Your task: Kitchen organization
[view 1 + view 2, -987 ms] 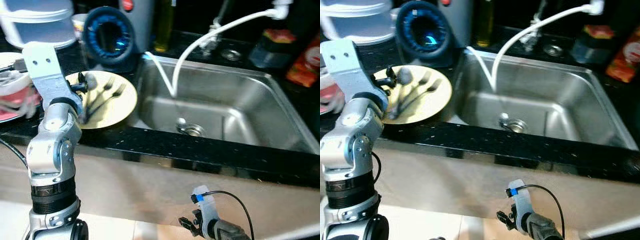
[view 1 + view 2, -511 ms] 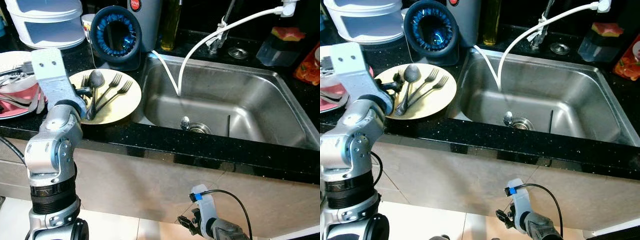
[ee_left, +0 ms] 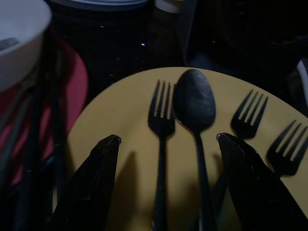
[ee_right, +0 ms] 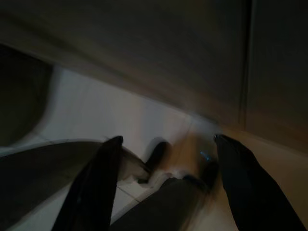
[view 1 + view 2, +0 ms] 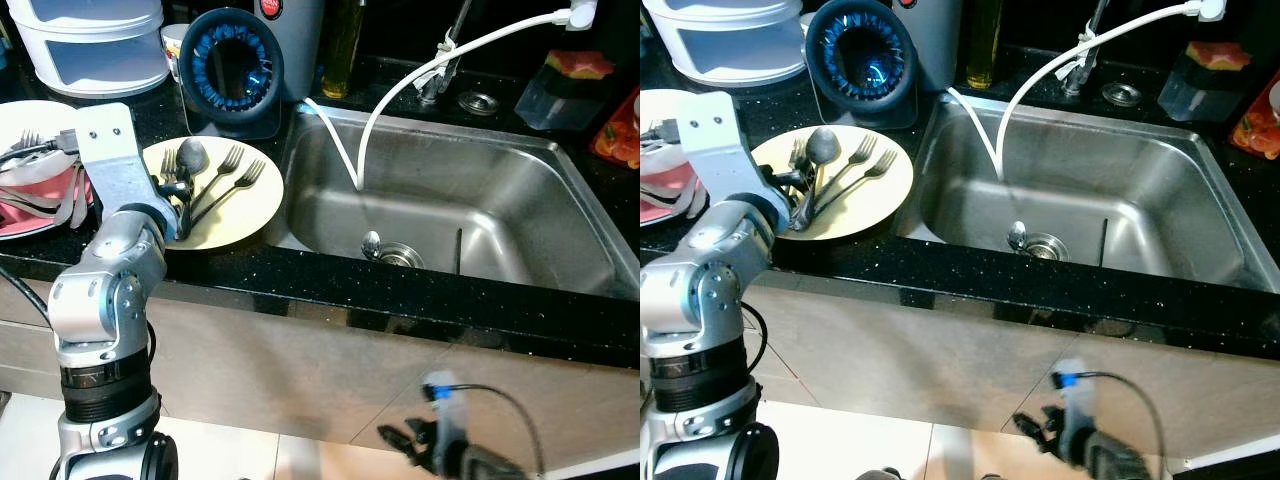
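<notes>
Left gripper [image 3: 166, 139] poised over the cutlery plate beside the sink.

The steel sink [image 5: 500, 215] holds a white hose [image 5: 345, 150] trailing into the basin, a spoon [image 5: 371, 243] lying near the drain and a thin dark utensil on the floor of the basin, too slim to identify. On the black counter [image 5: 330, 285] just left of it, the yellow plate [image 3: 130, 110] carries a large spoon [image 3: 194, 103] and three forks [image 3: 161, 113]. The left gripper's fingers [image 3: 103, 163] are spread wide, straddling one fork and the spoon without holding either. A red plate [image 5: 40, 205] at the counter's left edge is cut off and partly hidden by the arm. The right gripper [image 4: 166, 139], low beside the cabinet, is blurred, its fingers apart and empty.
</notes>
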`<state>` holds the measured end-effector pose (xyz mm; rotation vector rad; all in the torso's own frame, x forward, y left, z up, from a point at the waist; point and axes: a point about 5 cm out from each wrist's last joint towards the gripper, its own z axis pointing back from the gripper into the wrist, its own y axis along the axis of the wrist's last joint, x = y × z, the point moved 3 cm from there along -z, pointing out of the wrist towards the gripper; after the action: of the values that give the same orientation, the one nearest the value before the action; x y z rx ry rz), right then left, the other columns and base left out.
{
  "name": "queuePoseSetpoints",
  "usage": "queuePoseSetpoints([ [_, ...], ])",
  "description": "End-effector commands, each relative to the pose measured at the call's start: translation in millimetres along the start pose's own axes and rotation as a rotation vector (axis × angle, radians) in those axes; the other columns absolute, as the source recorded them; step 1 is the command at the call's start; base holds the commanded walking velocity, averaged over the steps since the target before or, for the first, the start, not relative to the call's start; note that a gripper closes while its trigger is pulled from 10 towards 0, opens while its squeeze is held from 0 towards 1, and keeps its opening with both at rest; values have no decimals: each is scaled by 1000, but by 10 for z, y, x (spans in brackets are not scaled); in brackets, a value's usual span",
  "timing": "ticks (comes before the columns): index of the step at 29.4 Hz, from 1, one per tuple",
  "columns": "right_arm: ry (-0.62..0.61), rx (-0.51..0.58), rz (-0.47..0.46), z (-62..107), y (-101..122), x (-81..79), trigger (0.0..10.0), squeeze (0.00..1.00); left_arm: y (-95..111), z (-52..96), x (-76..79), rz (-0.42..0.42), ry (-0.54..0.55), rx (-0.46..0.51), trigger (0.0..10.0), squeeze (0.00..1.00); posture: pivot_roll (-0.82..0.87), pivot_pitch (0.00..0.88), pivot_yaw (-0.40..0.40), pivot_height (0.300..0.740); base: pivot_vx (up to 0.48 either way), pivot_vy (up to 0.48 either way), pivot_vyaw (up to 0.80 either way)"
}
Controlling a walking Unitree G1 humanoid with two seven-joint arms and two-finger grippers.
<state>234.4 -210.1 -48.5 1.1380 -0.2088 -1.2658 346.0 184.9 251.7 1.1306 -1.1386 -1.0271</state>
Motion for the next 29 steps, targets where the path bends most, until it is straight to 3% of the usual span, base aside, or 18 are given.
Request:
queuePoseSetpoints([
  [1, 120, 43, -33, 106, 40, -35, 10000, 0, -19, -16, 1, -7, -8, -19, 10000, 0, 120, 104, -89, 740, 0, 0, 0],
  [3, 387, 116, -6, 356, 283, -157, 10000, 0, -22, -23, -18, -11, -6, -22, 10000, 0, 116, 102, -90, 740, 0, 0, 0],
  [4, 387, 116, -6, 356, 283, -157, 10000, 0, -22, -23, -18, -11, -6, -22, 10000, 0, 116, 102, -90, 740, 0, 0, 0],
  [7, 614, 207, 90, 584, 625, -433, 10000, 0, -29, -29, -32, -13, -4, -25, 10000, 0, 112, 101, -90, 740, 0, 0, 0],
  [8, 614, 207, 90, 584, 625, -433, 10000, 0, -29, -29, -32, -13, -4, -25, 10000, 0, 112, 101, -90, 740, 0, 0, 0],
  [12, 817, 325, 241, 793, 1049, -867, 10000, 0, -25, -42, -29, -17, -9, -26, 10000, 0, 112, 92, -79, 740, 0, 0, 0],
  [14, 850, 340, 265, 827, 1106, -942, 10000, 0, -25, -45, -27, -19, -11, -26, 10000, 0, 112, 91, -79, 740, 0, 0, 0],
  [18, 1008, 410, 349, 1032, 1352, -1252, 10000, 0, -25, -58, -4, -31, -25, -29, 10000, 0, 110, 84, -71, 740, 0, 0, 0],
  [25, 1011, 472, 404, 1131, 1570, -1446, 10000, 0, -41, -68, 4, -33, -27, -34, 10000, 0, 113, 90, -68, 740, 0, 0, 0],
  [27, 965, 493, 433, 1122, 1664, -1436, 10000, 0, -51, -71, -1, -31, -26, -38, 10000, 0, 115, 92, -68, 740, 0, 0, 0],
  [29, 800, 538, 525, 1090, 1885, -1317, 10000, 0, -64, -76, 6, -22, -31, -44, 10000, 0, 118, 92, -71, 740, 0, 0, 0],
])
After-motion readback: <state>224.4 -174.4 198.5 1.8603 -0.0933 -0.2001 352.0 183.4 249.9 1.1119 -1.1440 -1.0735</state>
